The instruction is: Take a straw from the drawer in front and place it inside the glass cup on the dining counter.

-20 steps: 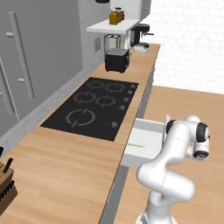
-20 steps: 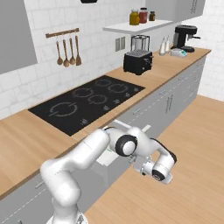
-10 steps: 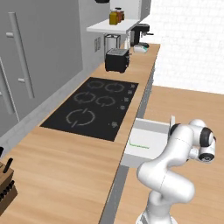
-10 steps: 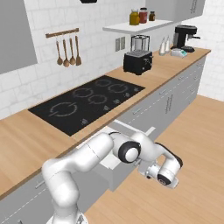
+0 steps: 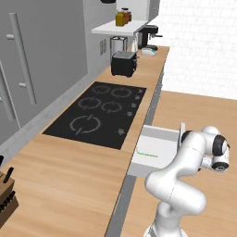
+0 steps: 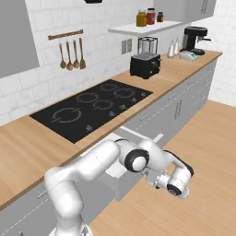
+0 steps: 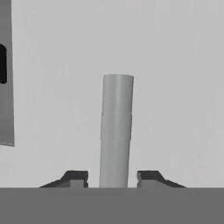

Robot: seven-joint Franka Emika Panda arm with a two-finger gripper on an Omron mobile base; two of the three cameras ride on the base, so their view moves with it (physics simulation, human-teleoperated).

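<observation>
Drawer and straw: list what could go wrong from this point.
1. The gripper is open astride the drawer's handle; pulling away at an angle could snag a finger on it.
2. The straw lies flat on the floor of the drawer, leaving little room for the fingers beneath it.
3. The arm hangs over the drawer, so reaching in needs a big swing.

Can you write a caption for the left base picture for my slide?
Robot arm beside the open drawer, a green straw lying inside, next to the black cooktop.
</observation>
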